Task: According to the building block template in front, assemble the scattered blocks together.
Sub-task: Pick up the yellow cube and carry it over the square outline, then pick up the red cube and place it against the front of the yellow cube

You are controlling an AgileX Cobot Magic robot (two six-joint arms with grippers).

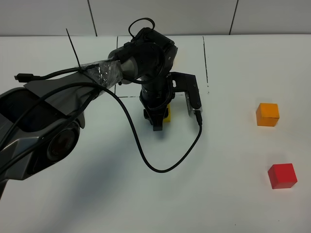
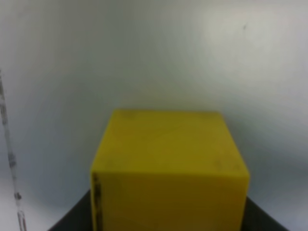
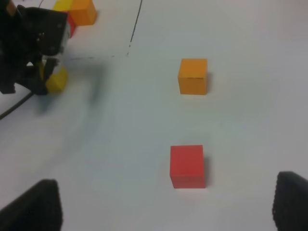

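The left claw [image 1: 156, 121] gripped the yellow cube [image 2: 168, 168]; the right claw [image 3: 163, 204] hung released near the red cube [image 3: 187, 166].

Open table [image 1: 228, 160] is noted between the left arm [image 1: 146, 73] and the orange cube [image 1: 267, 114] and red cube [image 1: 282, 175], which lie well apart. The middle is taken up by that arm, its pincer [image 1: 158, 120] clamped on the yellow cube [image 1: 166, 115], and by a looping cable [image 1: 138, 145]. The template [image 3: 82, 12] is crowded by it.
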